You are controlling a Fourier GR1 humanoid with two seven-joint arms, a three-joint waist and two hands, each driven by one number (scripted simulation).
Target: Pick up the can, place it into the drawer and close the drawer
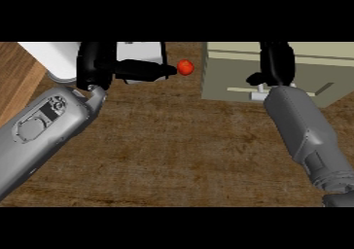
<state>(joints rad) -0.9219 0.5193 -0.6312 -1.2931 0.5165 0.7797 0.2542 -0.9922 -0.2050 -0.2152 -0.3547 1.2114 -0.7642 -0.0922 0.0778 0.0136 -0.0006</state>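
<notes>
The right hand (pixel 274 61) is up against the front of the drawer (pixel 294 73), a pale greenish-beige unit at the upper right of the desk (pixel 180 155). Its black fingers (pixel 256 77) lie near the light handle (pixel 260 92) on the drawer front, but the forearm covers much of that spot, so whether they are curled on the handle, flat against the front, or apart from it cannot be told.

The left hand (pixel 115 65) is at the upper left, in front of a white object (pixel 140 51) that it partly hides. One black finger (pixel 148 70) stretches straight out to the right, and its tip is just beside a small red-orange thing (pixel 185 67) lying on the desk between the white object and the drawer. The hand looks open and has hold of nothing.

The can does not show plainly anywhere. It is not in either hand and not seen on the bare wood. It may already be inside the drawer, or it may be hidden behind an arm; the view does not settle this.

Judging by the right hand's place at the drawer front, the work seems to be at the closing stage, with picking and placing likely done. Whether the drawer is fully shut cannot be read from this steep angle, so the close may be left to finish.
</notes>
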